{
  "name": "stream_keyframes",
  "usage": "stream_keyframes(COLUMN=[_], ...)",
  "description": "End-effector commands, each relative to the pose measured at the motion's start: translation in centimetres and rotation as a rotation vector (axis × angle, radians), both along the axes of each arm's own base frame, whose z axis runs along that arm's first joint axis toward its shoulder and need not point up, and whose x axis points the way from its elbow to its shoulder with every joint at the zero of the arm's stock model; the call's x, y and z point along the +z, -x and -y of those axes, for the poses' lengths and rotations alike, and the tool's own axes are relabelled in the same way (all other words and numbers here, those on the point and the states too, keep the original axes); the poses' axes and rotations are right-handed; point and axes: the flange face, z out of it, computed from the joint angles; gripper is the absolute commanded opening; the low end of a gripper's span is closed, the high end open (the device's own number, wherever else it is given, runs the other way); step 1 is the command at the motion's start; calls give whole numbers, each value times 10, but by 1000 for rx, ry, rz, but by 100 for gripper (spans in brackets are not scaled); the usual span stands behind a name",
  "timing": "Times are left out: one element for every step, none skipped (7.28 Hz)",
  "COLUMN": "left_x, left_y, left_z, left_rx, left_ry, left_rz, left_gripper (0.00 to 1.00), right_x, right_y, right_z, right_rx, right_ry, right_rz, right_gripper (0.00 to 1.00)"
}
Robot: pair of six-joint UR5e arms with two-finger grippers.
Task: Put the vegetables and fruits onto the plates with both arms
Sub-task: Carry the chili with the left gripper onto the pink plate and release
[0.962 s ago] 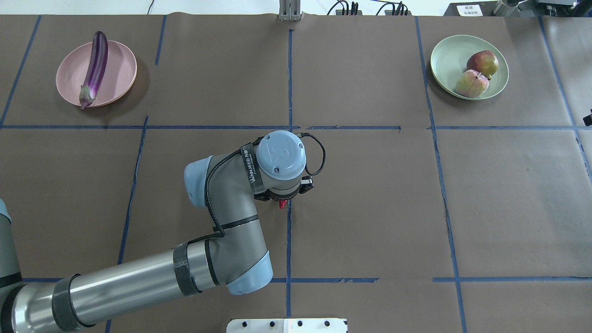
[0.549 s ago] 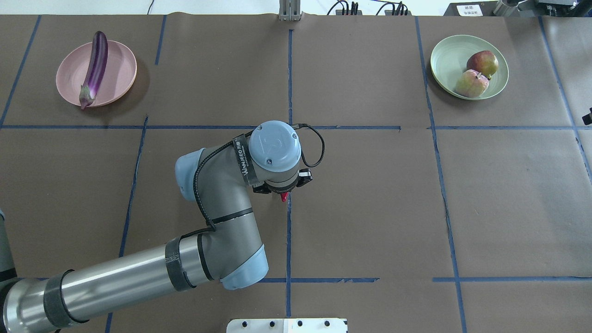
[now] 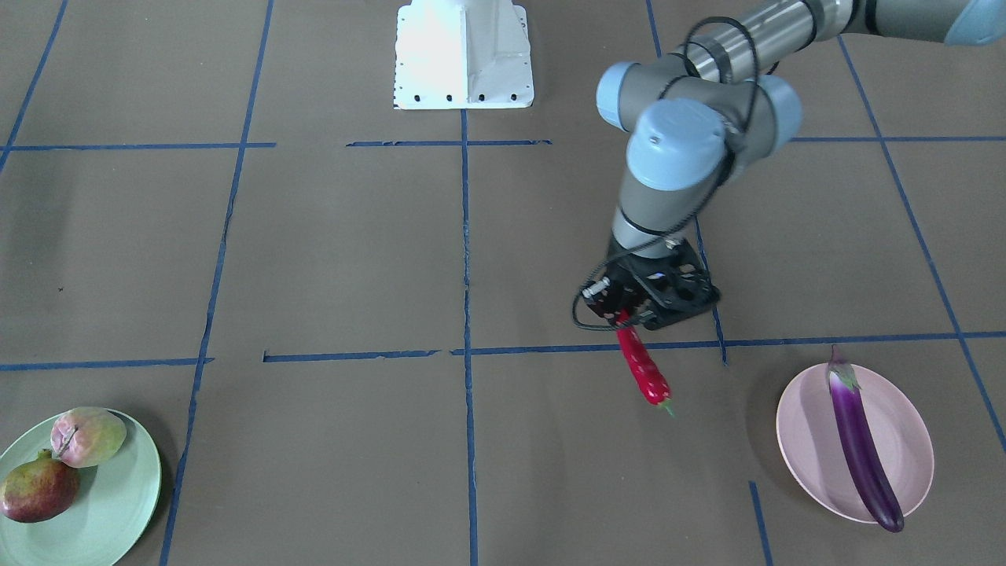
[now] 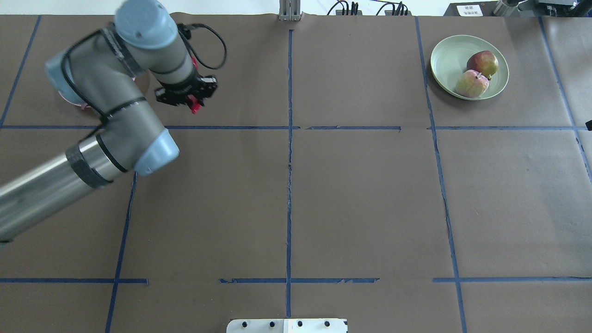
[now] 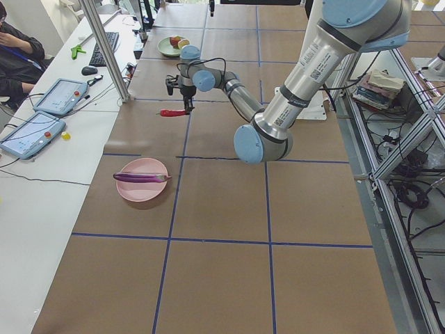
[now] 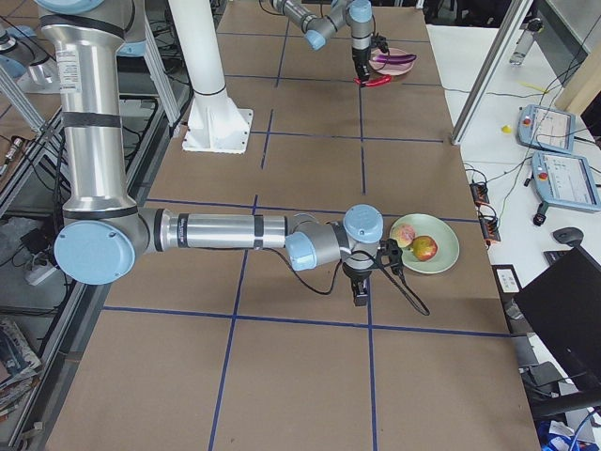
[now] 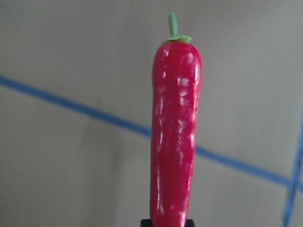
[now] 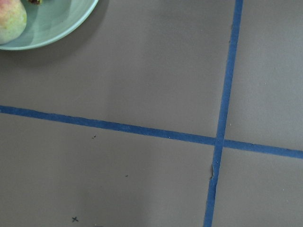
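Brown tabletop (image 3: 314, 259), left end effector (image 3: 625, 318) tight around chili (image 3: 644, 373), eggplant (image 3: 860, 440) across pink plate (image 3: 802, 424); right end effector (image 6: 360, 303): state indiscernible

The chili (image 3: 645, 373) is gripped at one end by the left gripper (image 3: 627, 319), near the pink plate (image 3: 905, 446), where the eggplant (image 3: 860, 440) is laid. The pomegranate (image 3: 38, 489) and peach (image 3: 86, 436) are seated on the green plate (image 3: 118, 503).

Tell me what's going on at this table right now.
The left gripper holds the red chili pepper off the table, short of the pink plate, where the eggplant already lies. The pomegranate and the peach-like fruit sit together on the green plate. The right gripper hangs low beside that plate; whether it is open or shut is unclear.
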Motion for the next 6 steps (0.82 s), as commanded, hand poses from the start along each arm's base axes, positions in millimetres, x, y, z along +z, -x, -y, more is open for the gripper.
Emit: stream_keyframes(left_x=[91,134,183,225,230,228], left_y=[106,140,155,148,145,145], left_z=[87,113,131,136,136,136], left_rx=[126,164,188,190,187,188], left_ry=[-38,-51,-90,-116,-124,-132], left_rz=[100,135,146,136,131,128], left_gripper=[0,0,0,9,56,100], right_x=[1,1,0,0,0,0], right_y=[-1,-1,-1,-1,-1,-1], right_z=[-6,-6,-6,-6,-6,-6], right_rx=[-2,-2,-2,-2,-2,-2], right_ry=[-2,-2,-4,-4,-4,-4], right_rz=[1,1,2,2,2,2], right_gripper=[100,100,100,100,100,100])
